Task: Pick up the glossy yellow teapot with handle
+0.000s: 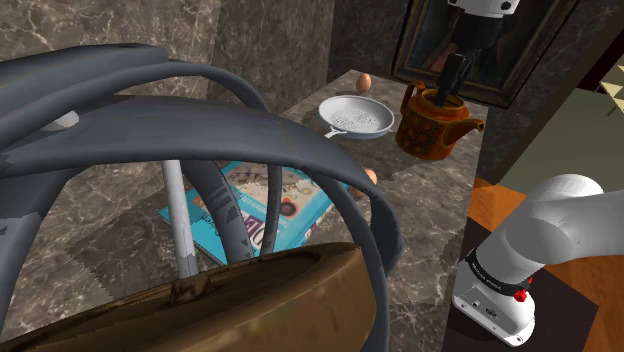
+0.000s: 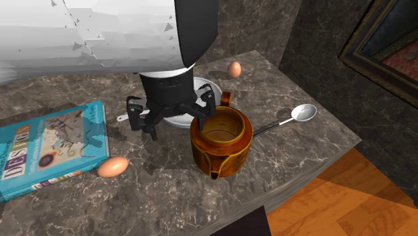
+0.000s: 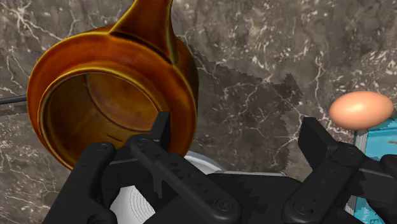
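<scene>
The teapot (image 3: 114, 95), glossy amber-brown with a yellowish rim, sits open-topped on the dark marbled counter (image 2: 295, 161). It lies just off the outer side of one finger (image 3: 163, 130), not in the gap. Its rim is right against that fingertip, though I cannot tell whether they touch, and its spout points away from the fingers. The black gripper (image 3: 240, 127) hangs with its fingers spread wide apart, holding nothing. Between and beneath them lies a white pan (image 1: 358, 117). Beyond the outer side of the other finger (image 3: 318, 140) rests an egg (image 3: 361, 108), with a blue book (image 2: 47, 147) just beside it. A spoon (image 2: 295, 117) lies past the teapot.
</scene>
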`<state>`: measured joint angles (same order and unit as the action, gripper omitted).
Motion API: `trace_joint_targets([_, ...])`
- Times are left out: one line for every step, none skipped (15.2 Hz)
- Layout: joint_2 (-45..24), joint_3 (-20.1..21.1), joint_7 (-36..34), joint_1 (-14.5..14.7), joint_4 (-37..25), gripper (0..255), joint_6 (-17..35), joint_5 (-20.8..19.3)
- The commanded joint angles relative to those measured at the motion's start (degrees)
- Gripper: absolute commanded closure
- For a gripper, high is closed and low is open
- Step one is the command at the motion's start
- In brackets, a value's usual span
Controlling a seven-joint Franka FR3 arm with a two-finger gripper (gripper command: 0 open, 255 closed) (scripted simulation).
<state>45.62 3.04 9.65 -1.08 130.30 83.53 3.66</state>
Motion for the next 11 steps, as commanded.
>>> trace_joint_targets([0.0, 0.0, 0.0, 0.0, 0.0, 0, 0.0, 0.0])
trace_joint_targets([-1.14, -1.02, 1.21, -0.26, 0.08, 0, 1.17, -0.54])
trace_joint_targets([-2.35, -2.04, 2.41, -0.52, 0.09, 0, 2.34, -1.05])
trace_joint_targets([-3.63, -3.05, 3.59, -0.76, 0.02, 0, 3.49, -1.53])
trace_joint_targets([-4.97, -4.04, 4.78, -1.0, -0.13, 0, 4.64, -1.95])
trace_joint_targets([-5.41, -4.35, 5.15, -1.08, -0.19, 0, 5.0, -2.08])
trace_joint_targets([-5.21, -4.35, 5.18, -1.1, 0.72, 0, 5.71, -2.08])
trace_joint_targets([-5.03, -4.35, 5.2, -1.1, 1.62, 0, 6.43, -2.08])
trace_joint_targets([-4.86, -4.35, 5.23, -1.11, 2.51, 0, 7.14, -2.08])
trace_joint_targets([-4.69, -4.35, 5.25, -1.12, 3.4, 0, 7.86, -2.09])
trace_joint_targets([-4.54, -4.35, 5.28, -1.12, 4.27, 0, 8.59, -2.09])
